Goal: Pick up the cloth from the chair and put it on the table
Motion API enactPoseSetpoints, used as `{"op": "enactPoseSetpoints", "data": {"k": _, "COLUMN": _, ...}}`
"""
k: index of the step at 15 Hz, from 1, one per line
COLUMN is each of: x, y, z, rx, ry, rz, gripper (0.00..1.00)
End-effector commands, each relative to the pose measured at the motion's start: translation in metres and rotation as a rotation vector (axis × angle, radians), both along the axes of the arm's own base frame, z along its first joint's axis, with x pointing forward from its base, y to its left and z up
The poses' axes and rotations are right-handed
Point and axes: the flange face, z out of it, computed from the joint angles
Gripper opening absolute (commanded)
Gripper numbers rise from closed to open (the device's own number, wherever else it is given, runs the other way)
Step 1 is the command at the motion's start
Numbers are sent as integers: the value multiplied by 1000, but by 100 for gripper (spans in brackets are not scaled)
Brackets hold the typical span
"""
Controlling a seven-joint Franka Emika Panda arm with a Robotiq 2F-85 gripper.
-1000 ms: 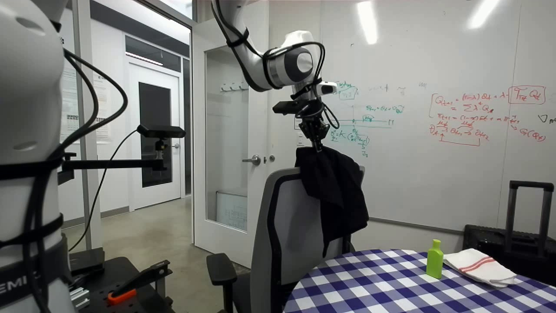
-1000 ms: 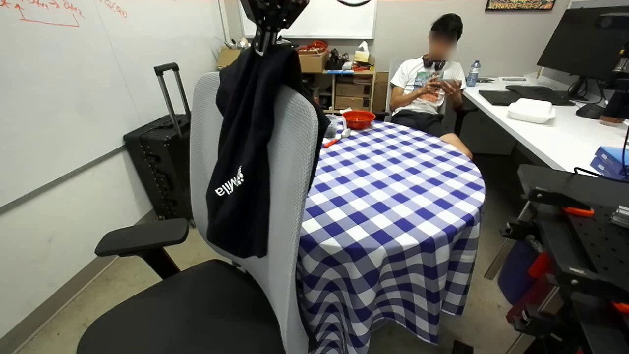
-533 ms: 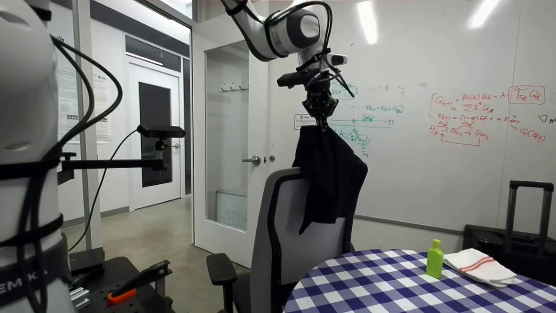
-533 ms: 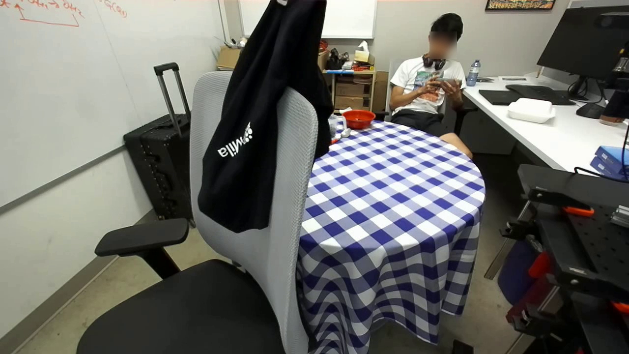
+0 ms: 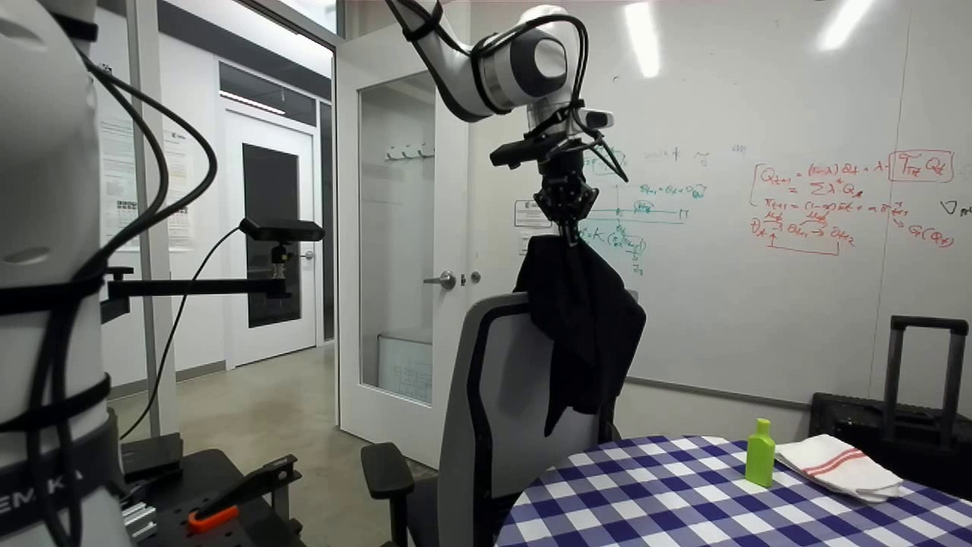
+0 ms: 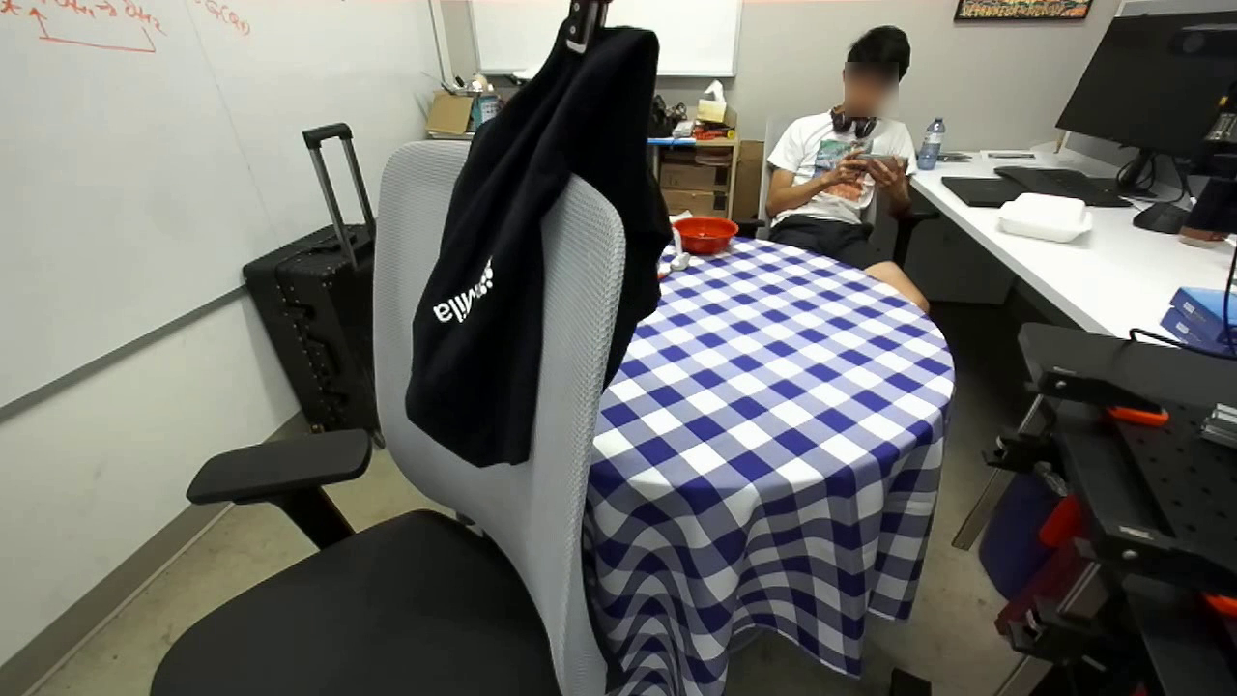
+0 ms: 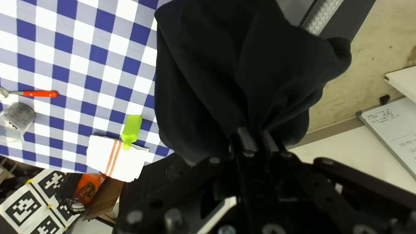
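Note:
The dark cloth hangs from my gripper, which is shut on its top above the chair back. In an exterior view the cloth, with a white print, still drapes over both sides of the grey chair's backrest. The gripper's fingertips show at that view's top edge. In the wrist view the cloth bunches between the nearly closed fingers of the gripper and hides much of the chair. The checkered table stands right beside the chair back; it also shows in the wrist view.
On the table are a green bottle, a folded white towel, a red bowl, a red-handled spoon and a clear cup. A person sits behind the table. A black case stands by the wall.
My gripper rose with the cloth, pulling it higher over the backrest, then sank slightly. In both exterior views gripper and cloth also shifted a little right. The chair has not moved.

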Motion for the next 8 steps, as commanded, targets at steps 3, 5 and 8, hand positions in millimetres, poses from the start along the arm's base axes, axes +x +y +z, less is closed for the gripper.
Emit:
{"op": "enactPoseSetpoints", "data": {"k": 3, "x": 8, "y": 4, "z": -14, "rx": -4, "ry": 19, "rz": -2, "gripper": 7}}
{"op": "enactPoseSetpoints", "data": {"k": 5, "x": 11, "y": 3, "z": -14, "rx": -5, "ry": 18, "rz": -3, "gripper": 2}}
{"op": "enactPoseSetpoints", "data": {"k": 8, "x": 28, "y": 32, "z": -45, "rx": -51, "ry": 3, "rz": 10, "gripper": 2}}
